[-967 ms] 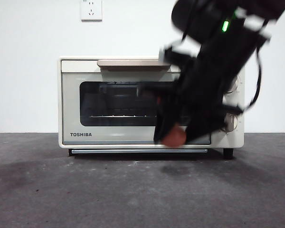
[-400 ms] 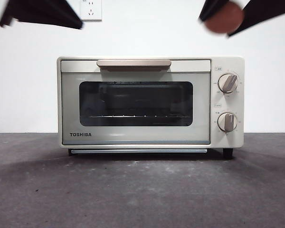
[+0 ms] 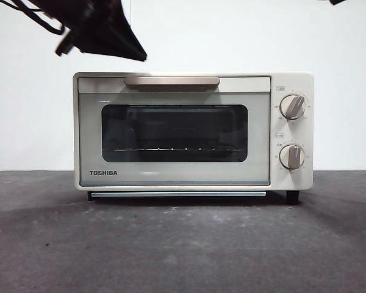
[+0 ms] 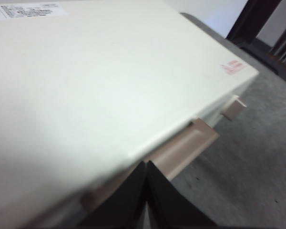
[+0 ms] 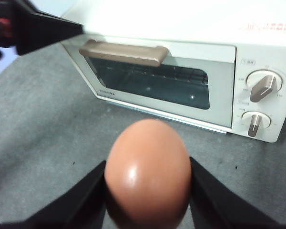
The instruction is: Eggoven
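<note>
The cream TOSHIBA oven [image 3: 88, 140] stands mid-table with its dark glass door shut under the beige handle [image 3: 171, 81]. My left gripper [image 3: 140, 57] hangs just above the oven's top left edge, shut with nothing in it. In the left wrist view its jaws [image 4: 147, 164] meet over the oven top [image 4: 109, 71], close to the handle [image 4: 186, 148]. My right gripper [image 5: 148, 167] is shut on the reddish-brown egg [image 5: 148, 181], held high in front of the oven [image 5: 219, 57]. The egg does not show in the front view.
Two knobs [image 3: 292, 106] sit on the oven's right side. Grey tabletop [image 3: 183, 244] stretches in front of the oven, with a white wall behind. Only a black tip [image 3: 337, 2] of the right arm shows at the top right corner.
The right gripper lifted the egg from in front of the door up and out of the front view. The left gripper moved down and right toward the oven's handle.
</note>
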You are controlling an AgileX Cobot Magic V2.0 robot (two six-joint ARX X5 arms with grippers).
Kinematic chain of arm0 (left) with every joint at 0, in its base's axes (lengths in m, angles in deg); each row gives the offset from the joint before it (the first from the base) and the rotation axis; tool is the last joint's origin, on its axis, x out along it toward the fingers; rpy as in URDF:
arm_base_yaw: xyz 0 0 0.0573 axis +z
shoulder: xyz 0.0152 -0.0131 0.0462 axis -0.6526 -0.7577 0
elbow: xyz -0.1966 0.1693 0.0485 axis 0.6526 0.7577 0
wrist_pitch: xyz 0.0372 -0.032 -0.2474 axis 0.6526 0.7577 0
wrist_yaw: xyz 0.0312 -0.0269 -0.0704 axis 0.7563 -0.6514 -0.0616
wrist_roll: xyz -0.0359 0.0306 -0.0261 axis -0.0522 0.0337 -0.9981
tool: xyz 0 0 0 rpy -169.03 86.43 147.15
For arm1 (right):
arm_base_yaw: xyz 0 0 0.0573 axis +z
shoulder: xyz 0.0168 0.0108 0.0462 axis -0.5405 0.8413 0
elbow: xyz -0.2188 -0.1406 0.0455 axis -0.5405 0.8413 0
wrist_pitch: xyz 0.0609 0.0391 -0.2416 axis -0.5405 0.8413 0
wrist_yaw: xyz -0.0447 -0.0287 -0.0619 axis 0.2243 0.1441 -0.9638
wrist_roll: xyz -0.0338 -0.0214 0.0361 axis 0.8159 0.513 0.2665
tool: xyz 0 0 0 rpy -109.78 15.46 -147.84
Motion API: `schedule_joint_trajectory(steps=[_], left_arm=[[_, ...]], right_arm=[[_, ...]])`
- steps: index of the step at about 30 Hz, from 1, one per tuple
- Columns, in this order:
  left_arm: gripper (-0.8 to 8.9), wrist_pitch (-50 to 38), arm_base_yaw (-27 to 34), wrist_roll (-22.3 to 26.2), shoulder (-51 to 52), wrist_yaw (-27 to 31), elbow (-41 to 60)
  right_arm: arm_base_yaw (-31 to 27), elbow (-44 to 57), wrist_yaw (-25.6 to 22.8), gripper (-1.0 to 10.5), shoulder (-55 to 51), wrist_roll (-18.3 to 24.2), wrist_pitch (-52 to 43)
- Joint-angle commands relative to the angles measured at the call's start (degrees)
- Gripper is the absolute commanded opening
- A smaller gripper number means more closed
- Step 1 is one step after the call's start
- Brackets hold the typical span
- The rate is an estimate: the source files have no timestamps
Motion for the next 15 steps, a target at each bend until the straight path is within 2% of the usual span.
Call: schedule_joint_trajectory(steps=[1, 6, 15], left_arm=[[0.07, -0.5, -0.9, 1.6, -3.0, 0.5, -2.9], [0.07, -0.4, -2.0, 2.5, -5.9, 0.8, -4.0], [0.07, 2.0, -4.4, 5.7, -6.9, 5.0, -4.2]], right_arm=[[0.6, -0.8, -0.6, 0.0, -0.3, 0.9, -0.2], [0.6, -0.8, -1.4, 0.0, -0.7, 1.9, -0.2], [0.6, -0.8, -1.4, 0.0, -0.6, 2.4, -0.2]])
